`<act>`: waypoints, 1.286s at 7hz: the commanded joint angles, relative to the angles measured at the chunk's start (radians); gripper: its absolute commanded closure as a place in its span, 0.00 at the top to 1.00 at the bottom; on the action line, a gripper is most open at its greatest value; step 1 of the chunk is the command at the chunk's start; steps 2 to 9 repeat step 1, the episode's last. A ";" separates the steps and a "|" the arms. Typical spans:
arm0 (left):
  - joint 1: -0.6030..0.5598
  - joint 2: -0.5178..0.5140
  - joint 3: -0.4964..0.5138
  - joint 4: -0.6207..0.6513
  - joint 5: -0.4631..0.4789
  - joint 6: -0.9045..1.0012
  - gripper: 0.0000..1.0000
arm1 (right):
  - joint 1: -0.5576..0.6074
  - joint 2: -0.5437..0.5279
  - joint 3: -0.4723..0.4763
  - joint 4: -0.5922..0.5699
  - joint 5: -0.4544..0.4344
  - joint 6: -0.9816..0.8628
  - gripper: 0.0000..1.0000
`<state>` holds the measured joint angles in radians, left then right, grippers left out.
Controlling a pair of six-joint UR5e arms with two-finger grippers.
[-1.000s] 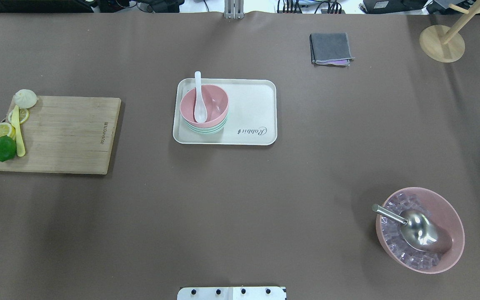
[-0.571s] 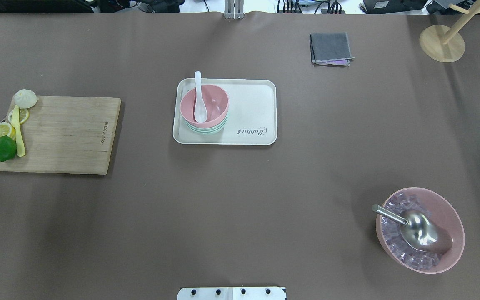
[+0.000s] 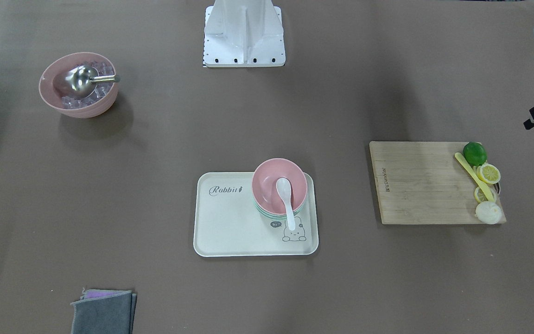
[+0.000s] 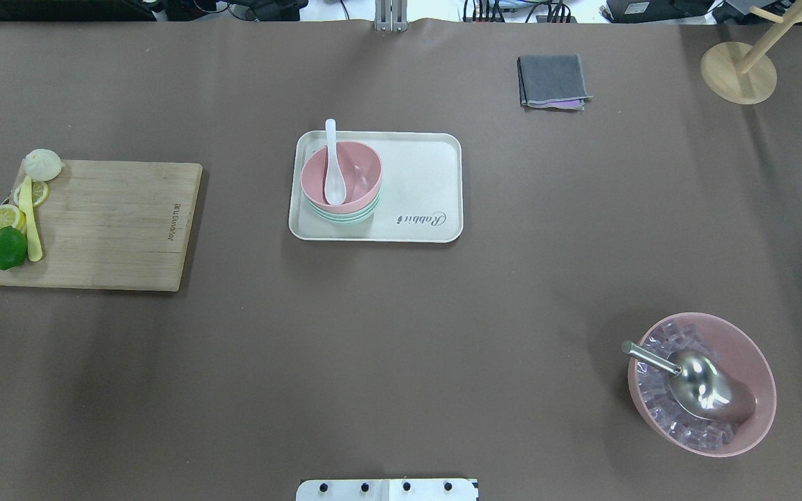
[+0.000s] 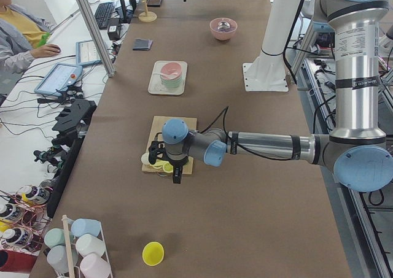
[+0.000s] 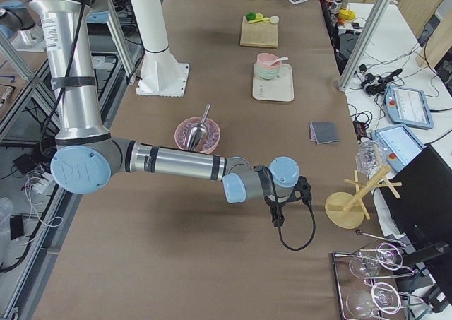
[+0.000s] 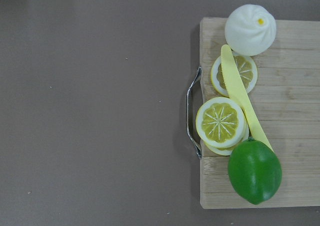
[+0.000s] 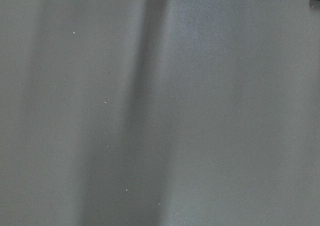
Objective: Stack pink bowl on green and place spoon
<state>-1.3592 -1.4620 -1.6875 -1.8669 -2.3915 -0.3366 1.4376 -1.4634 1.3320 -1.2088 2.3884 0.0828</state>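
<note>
The pink bowl [image 4: 358, 169] sits nested on the green bowl [image 4: 342, 218] at the left end of the cream tray [image 4: 422, 174]. The white spoon [image 4: 333, 174] lies in the pink bowl with its handle pointing away over the rim. The stack also shows in the front-facing view [image 3: 267, 188]. Neither gripper is in the overhead view. My left gripper [image 5: 177, 175] hangs over the cutting board's outer end. My right gripper [image 6: 277, 217] hangs over bare table far to the right. Both are open.
A wooden cutting board [image 4: 108, 223] at the left carries a lime [image 4: 8, 248], lemon slices, a yellow knife and a bun. A large pink bowl [image 4: 763, 372] with ice cubes and a metal scoop stands front right. A grey cloth [image 4: 553, 80] and a wooden stand [image 4: 738, 73] are at the back right.
</note>
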 commanded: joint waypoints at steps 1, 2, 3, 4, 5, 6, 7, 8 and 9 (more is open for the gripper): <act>0.000 -0.001 0.000 0.000 0.000 0.001 0.98 | 0.000 0.000 -0.001 0.000 0.000 0.000 1.00; 0.000 -0.001 0.000 0.000 0.000 0.001 0.98 | 0.000 0.000 -0.001 0.000 0.000 0.000 1.00; 0.000 -0.001 0.000 0.000 0.000 0.001 0.98 | 0.000 0.000 -0.001 0.000 0.000 0.000 1.00; 0.000 -0.001 0.000 0.000 0.000 0.001 0.98 | 0.000 0.000 -0.001 0.000 0.000 0.000 1.00; 0.000 -0.001 0.000 0.000 0.000 0.001 0.98 | 0.000 0.000 -0.001 0.000 0.000 0.000 1.00; 0.000 -0.001 0.000 0.000 0.000 0.001 0.98 | 0.000 0.000 -0.001 0.000 0.000 0.000 1.00; 0.000 -0.001 0.000 0.000 0.000 0.001 0.98 | 0.000 0.000 -0.001 0.000 0.000 0.000 1.00; 0.000 -0.001 0.000 0.000 0.000 0.001 0.98 | 0.000 0.000 -0.001 0.000 0.000 0.000 1.00; 0.000 -0.001 0.000 0.000 0.000 0.001 0.98 | 0.000 0.000 -0.001 0.000 0.000 0.000 1.00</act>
